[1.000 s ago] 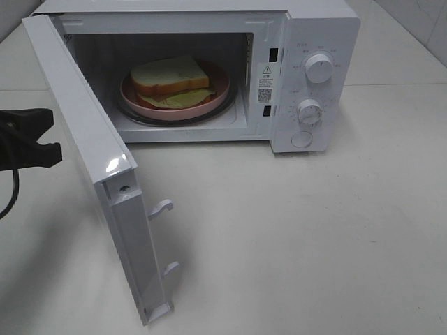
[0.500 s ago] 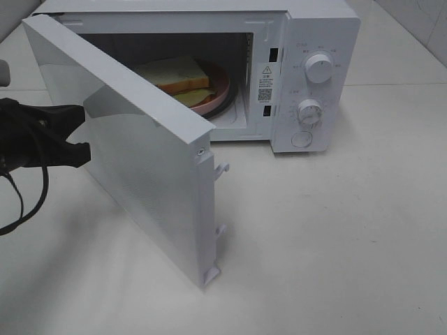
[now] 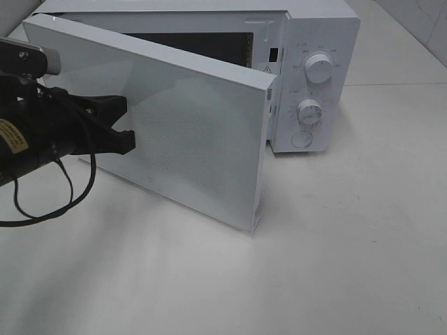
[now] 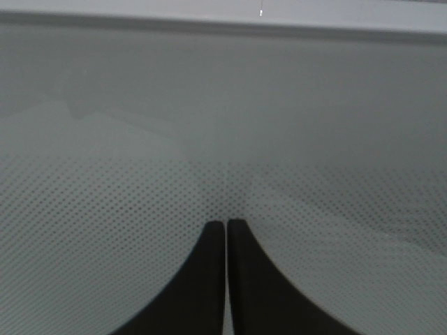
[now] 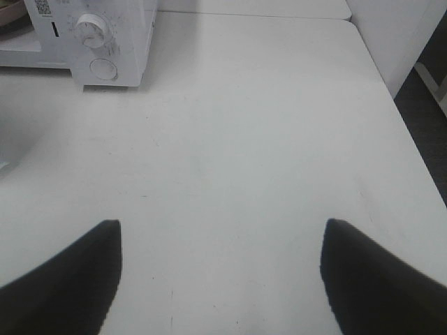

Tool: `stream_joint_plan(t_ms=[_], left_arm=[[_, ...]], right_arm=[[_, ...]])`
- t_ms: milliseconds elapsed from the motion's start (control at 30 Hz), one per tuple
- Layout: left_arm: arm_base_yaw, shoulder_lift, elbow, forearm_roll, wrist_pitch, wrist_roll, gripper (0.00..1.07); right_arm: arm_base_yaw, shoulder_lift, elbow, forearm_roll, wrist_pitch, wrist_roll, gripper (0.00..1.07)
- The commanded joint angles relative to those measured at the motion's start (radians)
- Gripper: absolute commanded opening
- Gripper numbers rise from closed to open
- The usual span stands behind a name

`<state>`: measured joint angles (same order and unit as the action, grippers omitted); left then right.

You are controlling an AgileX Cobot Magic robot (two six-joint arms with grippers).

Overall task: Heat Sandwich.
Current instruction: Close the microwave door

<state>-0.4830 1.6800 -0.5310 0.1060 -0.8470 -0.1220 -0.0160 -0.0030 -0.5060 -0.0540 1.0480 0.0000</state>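
Left claw (image 3: 117, 127) pressed together at door (image 3: 188, 132); right claw (image 5: 222, 241) spread, idle. Glancing push could slip, leaving door unlatched.

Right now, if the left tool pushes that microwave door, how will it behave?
The microwave door looks like a rigid panel hinged at one side edge, so it should swing shut rather than flex. Its face seems smooth and glossy, so the shut left tool might slide along it. The squat microwave body probably won't tip.
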Motion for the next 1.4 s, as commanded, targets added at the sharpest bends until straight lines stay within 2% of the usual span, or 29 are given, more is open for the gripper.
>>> stream_joint_plan(t_ms=[33,533,833,1400], left_arm=[[-0.037,0.025,-0.049,-0.032,0.014,0.002,0.00],[-0.142,0.132,-0.233,-0.048,0.096,0.006,0.00],[-0.190,0.211,-0.383,-0.058,0.160,0.005,0.00],[-0.204,0.324,-0.582,-0.083,0.224,0.000,0.00]], right_arm=[[-0.008,-0.025,0.002,-0.003,-0.009,0.000,0.76],[-0.008,-0.025,0.002,-0.003,-0.009,0.000,0.76],[-0.008,-0.025,0.002,-0.003,-0.009,0.000,0.76],[-0.008,-0.025,0.002,-0.003,-0.009,0.000,0.76]])
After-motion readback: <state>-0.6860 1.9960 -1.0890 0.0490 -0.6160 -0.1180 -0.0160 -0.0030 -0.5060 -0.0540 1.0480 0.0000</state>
